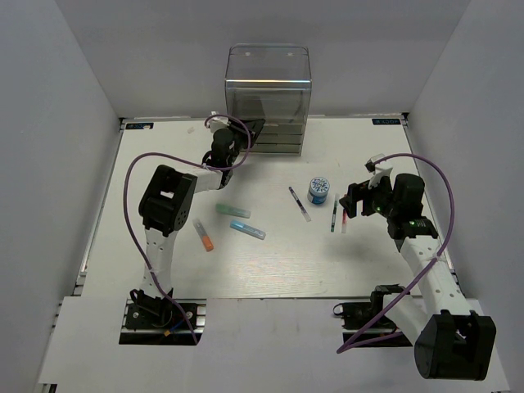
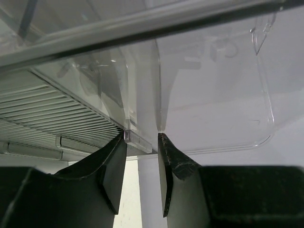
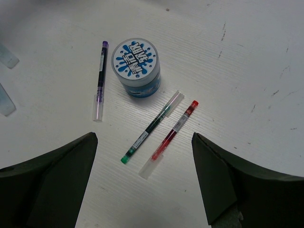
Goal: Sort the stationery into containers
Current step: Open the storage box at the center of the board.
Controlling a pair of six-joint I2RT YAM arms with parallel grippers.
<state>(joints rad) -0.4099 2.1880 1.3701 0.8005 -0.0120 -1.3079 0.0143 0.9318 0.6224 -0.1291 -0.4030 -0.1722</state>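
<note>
White table [image 1: 270,274], clear organiser [image 1: 268,82], drawers [image 1: 278,139] flush; left gripper [image 2: 142,141] barely parted at its lip, right gripper [image 3: 144,137] splayed.

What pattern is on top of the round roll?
The round roll has a blue splash with white lettering on top; clearest in the right wrist view.

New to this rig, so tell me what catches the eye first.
The tall clear organiser stands at the back, the left gripper flanking a clear tab on it. Nearer, the right gripper hangs open over a green pen and a red pen beside a blue-and-white roll.
</note>
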